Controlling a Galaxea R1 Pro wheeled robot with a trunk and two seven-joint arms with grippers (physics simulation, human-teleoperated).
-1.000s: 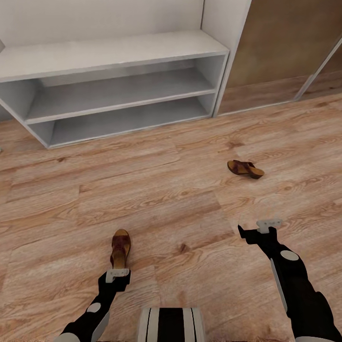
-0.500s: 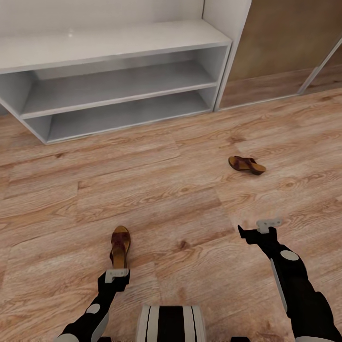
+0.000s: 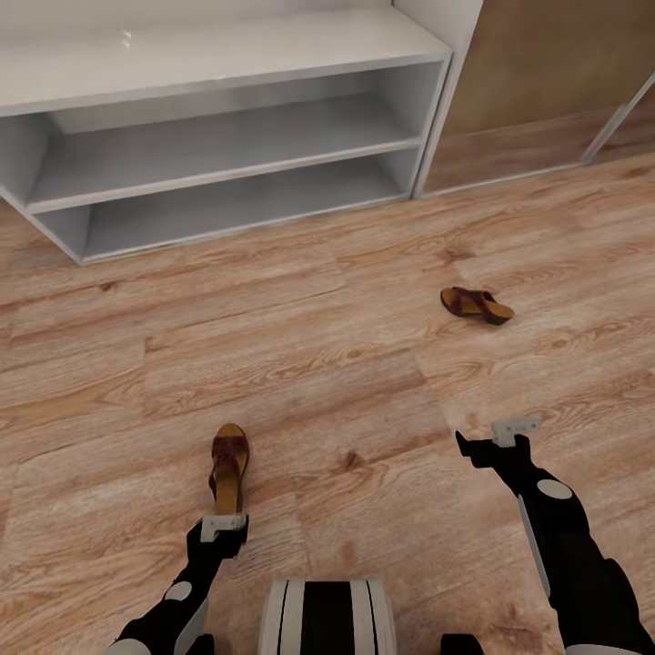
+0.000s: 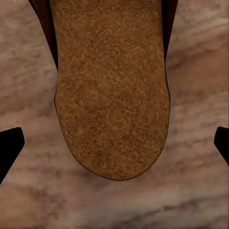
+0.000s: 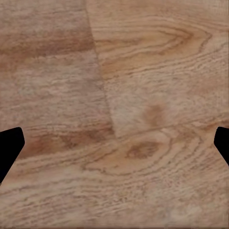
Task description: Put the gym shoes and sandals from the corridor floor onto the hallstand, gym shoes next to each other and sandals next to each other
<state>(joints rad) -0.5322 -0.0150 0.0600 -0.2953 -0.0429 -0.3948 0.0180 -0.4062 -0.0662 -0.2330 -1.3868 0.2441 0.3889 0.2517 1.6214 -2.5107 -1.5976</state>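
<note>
At lower left of the head view, the left gripper (image 3: pixel 224 525) hangs wide open and empty above a sandal's (image 3: pixel 228 461) heel; the other sandal (image 3: pixel 476 304) lies right of centre; judged step: grasping; next, descend and close, then carry to the rack (image 3: pixel 218 50).

brown sandal (image 3: pixel 228 466) flat on floor (image 3: pixel 346 382), second sandal (image 3: pixel 476 305) well apart

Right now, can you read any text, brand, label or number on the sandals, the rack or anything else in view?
None. The near sandal, the far sandal, the hallstand and the floor carry no legible writing. The cork footbed is plain too.
</note>
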